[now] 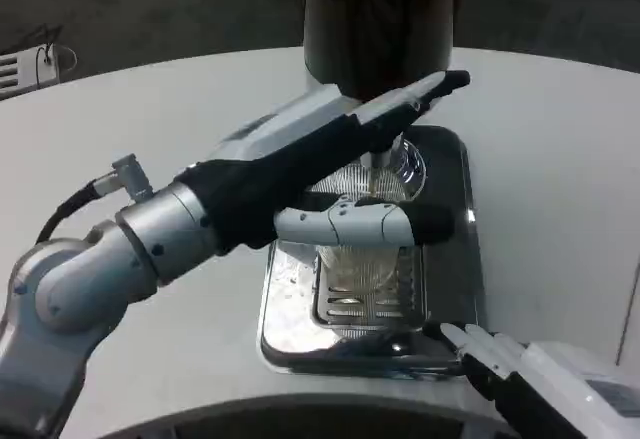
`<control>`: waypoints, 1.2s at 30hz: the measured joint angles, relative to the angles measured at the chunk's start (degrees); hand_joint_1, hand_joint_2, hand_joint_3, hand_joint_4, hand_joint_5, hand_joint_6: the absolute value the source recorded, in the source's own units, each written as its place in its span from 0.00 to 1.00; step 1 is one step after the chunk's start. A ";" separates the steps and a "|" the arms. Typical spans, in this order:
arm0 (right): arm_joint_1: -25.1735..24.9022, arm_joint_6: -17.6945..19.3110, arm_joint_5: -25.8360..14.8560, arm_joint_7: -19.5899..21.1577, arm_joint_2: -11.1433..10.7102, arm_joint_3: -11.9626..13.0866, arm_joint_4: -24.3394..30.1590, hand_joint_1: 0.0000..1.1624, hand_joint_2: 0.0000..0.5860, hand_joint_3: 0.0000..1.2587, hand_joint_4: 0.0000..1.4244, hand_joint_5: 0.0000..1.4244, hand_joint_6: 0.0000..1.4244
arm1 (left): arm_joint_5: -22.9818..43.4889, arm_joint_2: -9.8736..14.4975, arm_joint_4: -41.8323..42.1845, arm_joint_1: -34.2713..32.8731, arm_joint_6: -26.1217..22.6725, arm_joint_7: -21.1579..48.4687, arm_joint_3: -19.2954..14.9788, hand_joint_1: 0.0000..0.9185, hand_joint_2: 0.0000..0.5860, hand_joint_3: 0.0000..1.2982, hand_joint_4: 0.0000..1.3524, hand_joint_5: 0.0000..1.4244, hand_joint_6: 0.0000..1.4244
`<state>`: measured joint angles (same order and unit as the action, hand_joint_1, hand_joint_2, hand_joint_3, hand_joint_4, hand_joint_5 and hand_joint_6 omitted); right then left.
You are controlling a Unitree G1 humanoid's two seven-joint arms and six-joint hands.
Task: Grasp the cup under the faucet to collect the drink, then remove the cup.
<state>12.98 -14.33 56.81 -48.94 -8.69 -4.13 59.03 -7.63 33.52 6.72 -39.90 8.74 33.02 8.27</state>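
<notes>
White desk [560, 159] spreads across the whole view, curving away at the far side. At its far edge stands the dark, shiny body of the drink dispenser [375, 19], and in front of it lies a chrome drip tray [448, 259] with a slotted grate in its middle. The silver left forearm crosses from the lower left, and the left hand [340, 174] reaches over the tray, its fingers [365, 224] spread open above the clear ribbed cup [385, 174], with one finger across the near side and others stretched past the far side toward the dispenser. The cup stands upright over the grate, just below the dispenser body. The right hand [500, 354] rests low by the tray's near right corner, fingers loose and apart, holding nothing.
</notes>
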 measured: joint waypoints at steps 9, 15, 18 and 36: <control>1.44 -3.61 -20.38 10.53 6.41 8.13 -2.51 0.61 0.42 0.00 0.00 0.07 0.09 | -1.69 0.98 1.21 -0.18 -0.44 0.32 -0.01 0.00 0.00 0.00 0.00 0.00 0.03; 0.19 -2.00 -29.02 19.51 6.36 10.22 -10.86 0.62 0.41 0.00 0.00 0.08 0.08 | -1.79 1.10 1.70 0.02 -0.74 0.33 -0.21 0.00 0.00 0.00 0.00 0.00 0.03; -3.23 -1.28 -30.28 23.90 5.91 9.55 -15.69 0.63 0.39 0.00 0.00 0.06 0.08 | -1.80 1.10 2.02 0.28 -0.95 0.33 -0.28 0.00 0.00 0.00 0.00 0.00 0.03; -14.59 -0.20 -34.11 33.37 0.75 4.33 -28.64 0.66 0.36 0.00 0.00 0.00 0.00 | -1.79 1.11 3.26 1.23 -1.71 0.20 -0.79 0.00 0.00 0.00 0.00 0.00 0.03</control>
<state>-1.61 -14.53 22.70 -15.58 -7.94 0.20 30.39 -9.42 34.63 9.98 -38.67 7.03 33.23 7.49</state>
